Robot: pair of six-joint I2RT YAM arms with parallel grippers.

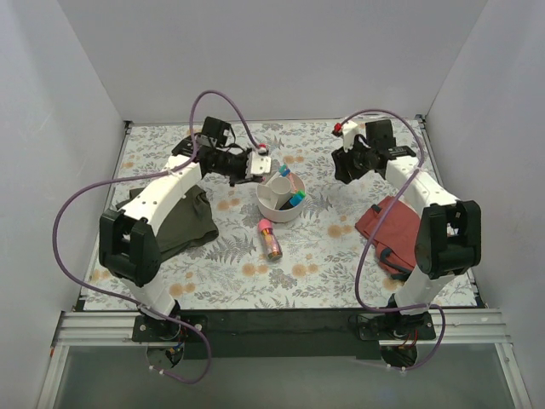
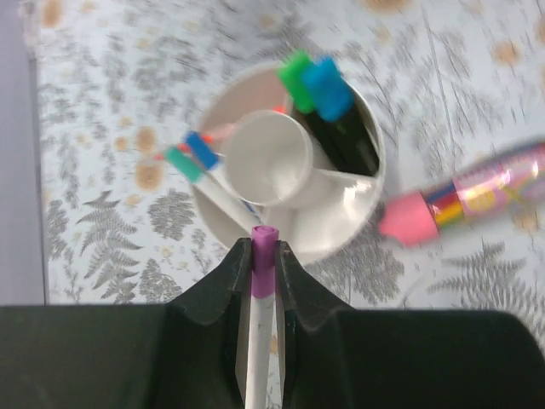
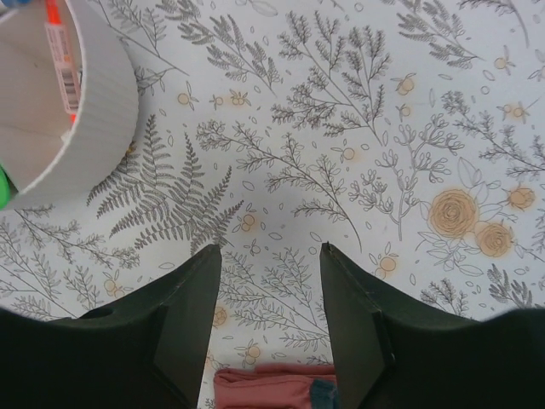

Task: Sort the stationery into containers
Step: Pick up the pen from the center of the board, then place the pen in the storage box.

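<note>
The round off-white divided bowl (image 1: 265, 202) stands mid-table; it also shows in the left wrist view (image 2: 375, 170) and the right wrist view (image 3: 98, 119). In it are black highlighters with green and blue ends (image 2: 313, 81), thin white pens with blue and teal caps (image 2: 194, 157) and an orange-pink pen (image 3: 61, 51). My left gripper (image 1: 262, 164) (image 2: 265, 249) is shut on a thin white pen with a purple cap (image 2: 264, 256), up above the bowl's back-left rim. A stubby pink tube (image 1: 270, 239) (image 2: 464, 200) lies on the table beside the bowl. My right gripper (image 1: 347, 164) (image 3: 271, 249) is open and empty, right of the bowl.
A dark olive cloth (image 1: 183, 220) lies under the left arm. A red cloth (image 1: 387, 223) (image 3: 272, 388) lies at the right, under the right arm. The table has a floral cover, with white walls on three sides.
</note>
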